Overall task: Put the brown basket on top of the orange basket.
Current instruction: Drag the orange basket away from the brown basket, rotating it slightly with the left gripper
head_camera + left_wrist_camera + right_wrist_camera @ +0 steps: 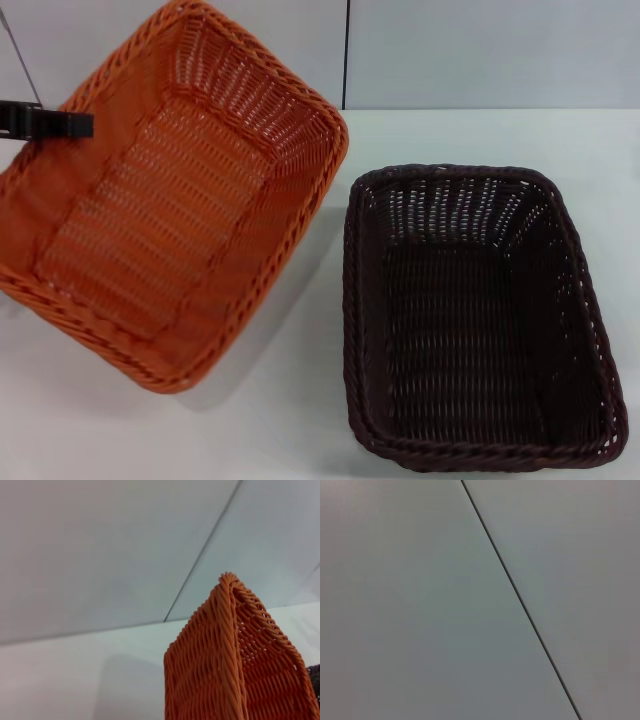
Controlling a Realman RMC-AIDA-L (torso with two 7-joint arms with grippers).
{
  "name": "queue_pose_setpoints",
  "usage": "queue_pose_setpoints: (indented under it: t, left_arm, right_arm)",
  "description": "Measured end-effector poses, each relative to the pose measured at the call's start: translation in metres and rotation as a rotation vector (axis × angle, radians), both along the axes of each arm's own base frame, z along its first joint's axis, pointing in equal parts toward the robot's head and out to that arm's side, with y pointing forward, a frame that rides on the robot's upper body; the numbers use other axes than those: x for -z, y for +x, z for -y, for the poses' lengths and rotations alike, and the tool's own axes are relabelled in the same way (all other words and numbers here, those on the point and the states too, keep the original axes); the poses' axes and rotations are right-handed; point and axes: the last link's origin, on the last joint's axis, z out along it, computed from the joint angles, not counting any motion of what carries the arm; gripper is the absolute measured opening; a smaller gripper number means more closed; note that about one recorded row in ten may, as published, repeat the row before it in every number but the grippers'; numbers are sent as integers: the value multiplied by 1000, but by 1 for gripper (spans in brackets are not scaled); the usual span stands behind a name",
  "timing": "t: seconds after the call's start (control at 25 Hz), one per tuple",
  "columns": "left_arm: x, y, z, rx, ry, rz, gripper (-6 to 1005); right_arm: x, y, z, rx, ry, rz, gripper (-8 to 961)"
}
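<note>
My left gripper (pixel 75 124) reaches in from the left edge of the head view and pinches the rim of the orange basket (pixel 170 190), which hangs tilted, its far end raised, its near edge low over the white table (pixel 300 400). This disagrees with the task wording: the brown basket (pixel 475 320) sits flat on the table just beside it, to the right, untouched. Both are rectangular woven trays with braided rims and flared sides, one bright orange, one nearly black. I judge them light and fairly stiff, slightly springy at the walls; the braided rim at mid-side looks the surest hold. My right gripper is not in view, so I cannot tell its fingers' state.
</note>
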Motion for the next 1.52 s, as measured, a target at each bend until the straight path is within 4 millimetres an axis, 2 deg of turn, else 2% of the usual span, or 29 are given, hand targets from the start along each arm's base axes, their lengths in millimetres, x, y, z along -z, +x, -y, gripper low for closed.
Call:
queue_pose_setpoints:
  t: [0.16,0.2,0.28,0.8,0.84,0.92,1.04,1.12,1.16,1.24,1.32,1.52]
  left_arm:
    - [-7,3,-2,61,0,-40,182]
    - [-16,6,-4,120,-23,-97,182]
    - [-20,5,-3,155,-61,-137,182]
    - [-17,-4,5,200,-181,-178,178]
    - [-12,-16,9,184,-258,-271,178]
    - [-7,-19,11,176,-305,-291,177]
    - [-7,-19,11,176,-305,-291,176]
    - [1,-21,11,173,-364,-291,176]
    - [13,-19,11,194,-431,-287,175]
    - [13,-19,11,194,-431,-287,175]
    - [31,-4,4,257,-468,-274,174]
    - [51,12,-8,313,-467,-265,175]
  right_arm:
    - [0,0,0,0,-2,-1,500]
    - [1,1,1,0,-3,-1,500]
    - [1,1,1,0,-5,-2,500]
    - [2,-1,0,-5,-11,0,501]
    - [2,-1,0,-6,-11,0,501]
    - [2,-1,0,-6,-11,2,501]
    - [2,-1,0,-6,-12,2,501]
    - [2,-1,0,-5,-13,2,501]
    - [2,0,0,-5,-13,2,501]
    - [2,0,0,-3,-14,2,501]
    - [3,1,1,0,-15,2,500]
    - [4,4,4,7,-14,-3,500]
